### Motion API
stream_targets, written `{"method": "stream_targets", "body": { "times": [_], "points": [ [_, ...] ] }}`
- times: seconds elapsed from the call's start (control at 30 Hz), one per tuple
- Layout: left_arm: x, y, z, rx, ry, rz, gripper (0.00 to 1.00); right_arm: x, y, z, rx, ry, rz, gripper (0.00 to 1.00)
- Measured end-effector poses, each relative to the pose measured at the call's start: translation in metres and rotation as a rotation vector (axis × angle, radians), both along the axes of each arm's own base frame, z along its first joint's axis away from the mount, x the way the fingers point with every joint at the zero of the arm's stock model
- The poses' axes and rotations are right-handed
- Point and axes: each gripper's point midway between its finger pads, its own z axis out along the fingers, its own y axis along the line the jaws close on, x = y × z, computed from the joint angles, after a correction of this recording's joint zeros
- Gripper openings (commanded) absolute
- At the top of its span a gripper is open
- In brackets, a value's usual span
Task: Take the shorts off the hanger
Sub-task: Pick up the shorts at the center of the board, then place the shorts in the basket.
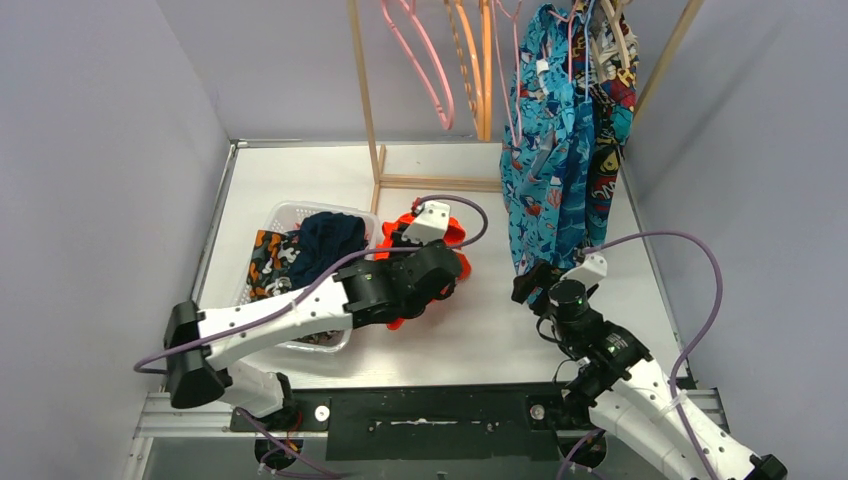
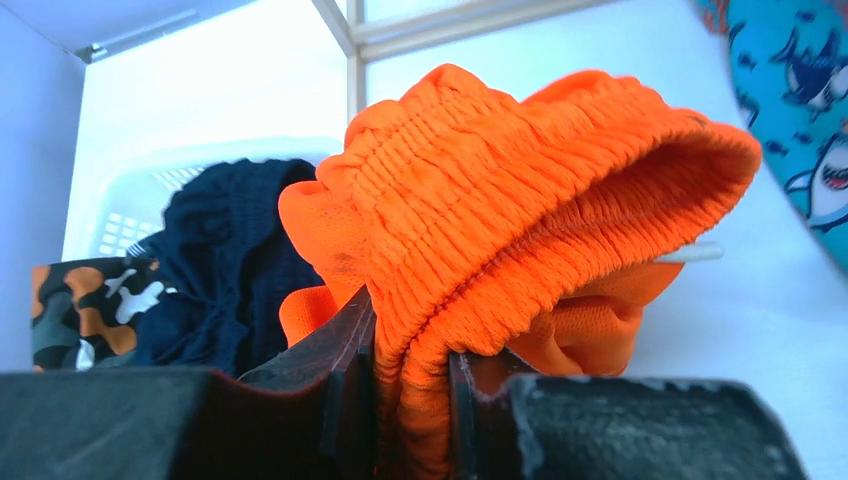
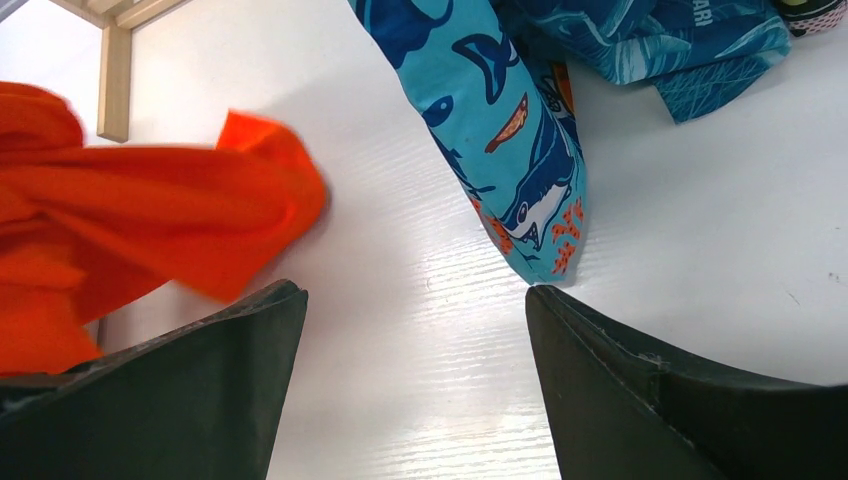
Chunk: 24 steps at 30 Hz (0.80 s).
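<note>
pinching the orange-red shorts point(image 2: 520, 200) at the waistband were the left fingers point(image 2: 340, 380); right fingers point(image 3: 200, 400) stood spread near teal-blue shorts point(image 3: 510, 150).

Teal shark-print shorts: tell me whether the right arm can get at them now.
Probably yes. The right gripper is open, and the teal shorts hang just ahead of it with only bare table between.

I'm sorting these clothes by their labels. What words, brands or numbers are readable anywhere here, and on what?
"ARI": white letters on the teal shorts, cut off by the top edge of the right wrist view, so the reading is uncertain.
Comic-print shorts: any lettering is too small to read.
No other readable text shows.
</note>
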Motion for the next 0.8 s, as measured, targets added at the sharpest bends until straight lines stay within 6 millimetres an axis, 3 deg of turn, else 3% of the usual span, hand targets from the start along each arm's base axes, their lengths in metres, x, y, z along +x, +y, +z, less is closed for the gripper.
{"method": "stream_targets", "body": {
  "times": [0.07,0.2,0.4,0.6,0.7,0.8],
  "points": [
    [-0.002,0.009,0.022,-0.037,-0.043,-0.002,0.0,-0.001,-0.001,0.003,-0.007,0.002,0.003,0.83],
    [-0.004,0.024,0.045,-0.094,-0.096,-0.001,0.0,-0.004,-0.004,0.01,-0.015,0.0,0.006,0.83],
    [0.009,0.044,0.052,-0.089,-0.114,0.046,0.0,-0.005,-0.007,0.015,0.006,-0.031,-0.007,0.83],
    [0.03,0.073,0.066,-0.062,-0.124,0.116,0.0,-0.004,-0.005,0.006,0.022,-0.031,-0.014,0.84],
    [0.035,0.085,0.092,-0.103,-0.148,0.137,0.0,-0.002,-0.004,0.007,0.028,-0.04,-0.014,0.84],
    [0.034,0.1,0.132,-0.166,-0.199,0.175,0.0,-0.002,-0.004,0.009,0.031,-0.045,-0.014,0.84]
  ]
}}
